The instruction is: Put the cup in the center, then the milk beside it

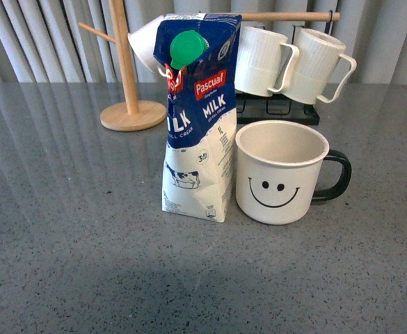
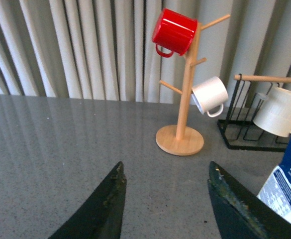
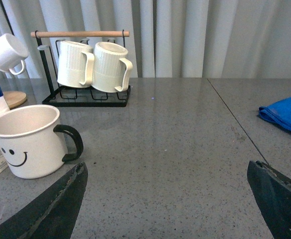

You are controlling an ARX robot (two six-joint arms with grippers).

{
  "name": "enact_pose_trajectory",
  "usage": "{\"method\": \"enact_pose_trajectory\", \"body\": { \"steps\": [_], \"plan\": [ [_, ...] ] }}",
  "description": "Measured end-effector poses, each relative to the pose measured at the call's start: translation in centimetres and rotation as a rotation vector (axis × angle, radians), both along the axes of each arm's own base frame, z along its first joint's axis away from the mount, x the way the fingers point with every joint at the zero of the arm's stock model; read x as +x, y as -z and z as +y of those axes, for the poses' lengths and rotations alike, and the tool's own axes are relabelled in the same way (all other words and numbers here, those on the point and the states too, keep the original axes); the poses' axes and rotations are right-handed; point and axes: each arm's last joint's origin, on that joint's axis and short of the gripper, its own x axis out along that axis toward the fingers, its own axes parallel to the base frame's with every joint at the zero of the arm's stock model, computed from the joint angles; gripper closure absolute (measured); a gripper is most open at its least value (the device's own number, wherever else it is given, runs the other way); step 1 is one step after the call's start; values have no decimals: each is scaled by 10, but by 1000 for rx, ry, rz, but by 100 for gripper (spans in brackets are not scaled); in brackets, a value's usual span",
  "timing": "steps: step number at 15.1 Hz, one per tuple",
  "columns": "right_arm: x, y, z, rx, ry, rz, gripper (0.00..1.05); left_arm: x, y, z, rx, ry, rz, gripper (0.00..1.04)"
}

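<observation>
The off-white smiley cup (image 1: 281,172) with a black handle stands upright on the speckled dark grey tabletop (image 1: 85,264), about mid-table. The blue-and-white Pascual milk carton (image 1: 197,115) with a green cap stands upright just left of it, nearly touching. Neither arm shows in the front view. In the left wrist view my left gripper (image 2: 166,172) is open and empty above bare table, with the carton's edge (image 2: 286,186) beside one finger. In the right wrist view my right gripper (image 3: 167,170) is wide open and empty, with the cup (image 3: 27,141) beside one finger.
A wooden mug tree (image 2: 182,87) holds a red mug (image 2: 174,32) and a small white mug (image 2: 209,95). A black rack (image 3: 85,94) carries two ribbed white mugs (image 1: 290,64). A blue cloth (image 3: 285,114) lies to the right. A seam (image 3: 232,117) crosses the tabletop.
</observation>
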Motion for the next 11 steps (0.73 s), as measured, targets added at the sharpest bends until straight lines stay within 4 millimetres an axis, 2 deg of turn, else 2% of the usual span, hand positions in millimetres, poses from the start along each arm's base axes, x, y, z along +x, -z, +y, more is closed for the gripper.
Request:
{"method": "enact_pose_trajectory", "body": {
  "steps": [2, 4, 11],
  "plan": [
    [0, 0, 0, 0, 0, 0, 7, -8, 17, 3, 0, 39, -12, 77],
    [0, 0, 0, 0, 0, 0, 7, -15, 41, 14, 1, -3, 3, 103],
    [0, 0, 0, 0, 0, 0, 7, -34, 79, 12, 3, 22, 2, 103]
  ]
}}
